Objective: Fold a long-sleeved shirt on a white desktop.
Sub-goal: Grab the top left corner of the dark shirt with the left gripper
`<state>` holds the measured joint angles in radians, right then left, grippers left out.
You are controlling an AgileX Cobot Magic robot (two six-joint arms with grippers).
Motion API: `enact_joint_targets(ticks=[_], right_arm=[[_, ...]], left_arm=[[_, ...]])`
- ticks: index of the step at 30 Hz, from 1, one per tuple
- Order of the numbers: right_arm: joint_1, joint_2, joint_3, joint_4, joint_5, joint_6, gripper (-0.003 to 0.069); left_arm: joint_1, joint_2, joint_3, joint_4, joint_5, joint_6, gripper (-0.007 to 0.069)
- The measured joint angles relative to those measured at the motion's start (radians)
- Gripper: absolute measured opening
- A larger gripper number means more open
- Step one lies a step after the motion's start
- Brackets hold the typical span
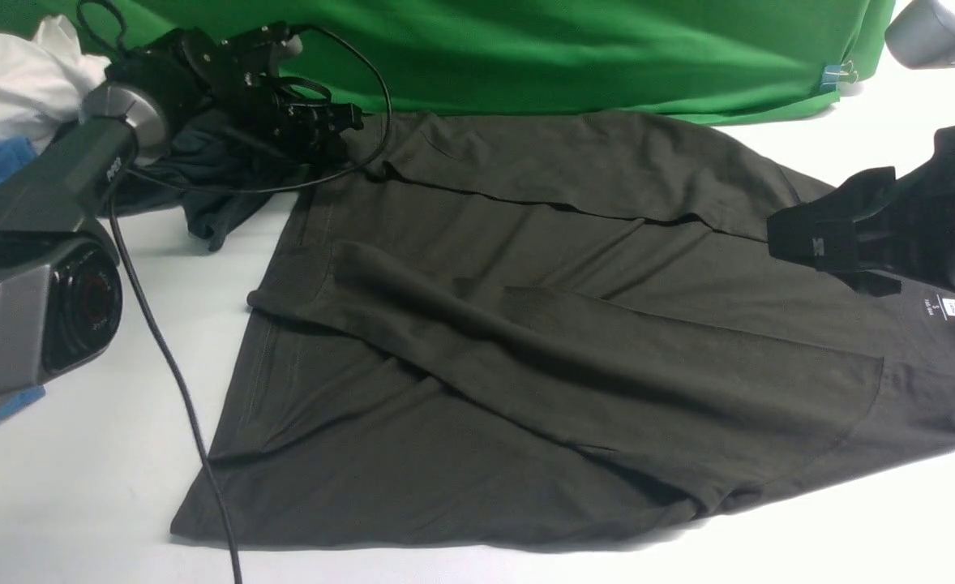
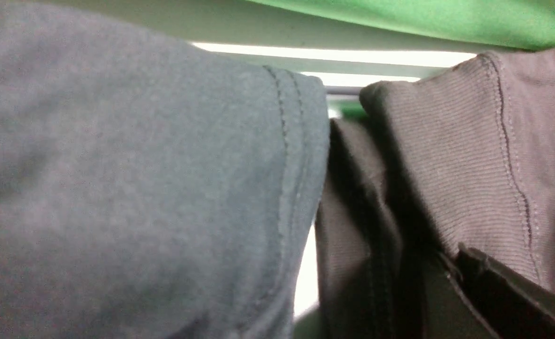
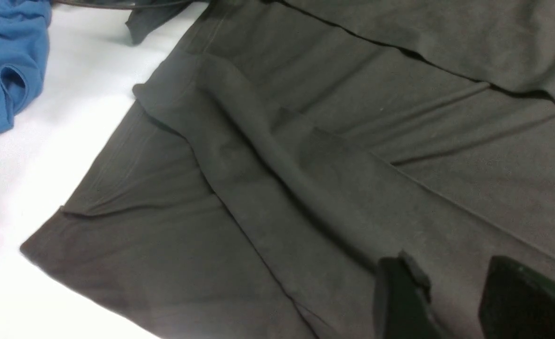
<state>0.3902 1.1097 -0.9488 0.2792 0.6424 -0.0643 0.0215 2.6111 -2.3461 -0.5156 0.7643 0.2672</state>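
Front view looks forward and down over the counter (image 1: 80, 454) from between the arms. Left wrist view sits tight against cloth (image 2: 117, 188); right wrist view, near the long-sleeved shirt (image 3: 447, 155), shares its folded sleeve (image 3: 268, 155) with the front view

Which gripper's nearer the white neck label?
Right. The right gripper hovers just beside the label, at the collar end. The left gripper is across the shirt, at its far hem corner.

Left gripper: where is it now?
Front view, upper left: left gripper at the far-left corner of the shirt, beside the charcoal garment, near the green backdrop.
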Motion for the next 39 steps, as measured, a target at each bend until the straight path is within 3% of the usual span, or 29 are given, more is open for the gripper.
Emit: enact_joint_targets(ticks=[14, 28, 39], right_arm=[[0.000, 0.000, 0.000, 0.001, 0.000, 0.001, 0.0240], [0.000, 0.000, 0.000, 0.001, 0.000, 0.001, 0.0240], [0.000, 0.000, 0.000, 0.001, 0.002, 0.001, 0.0241]], left_arm=[[0.015, -0.103, -0.004, -0.026, 0.083, 0.081, 0.0039], [0.015, -0.131, -0.010, 0.081, 0.091, 0.092, 0.0039], [0.015, -0.065, -0.010, 0.014, 0.077, 0.084, 0.0169]])
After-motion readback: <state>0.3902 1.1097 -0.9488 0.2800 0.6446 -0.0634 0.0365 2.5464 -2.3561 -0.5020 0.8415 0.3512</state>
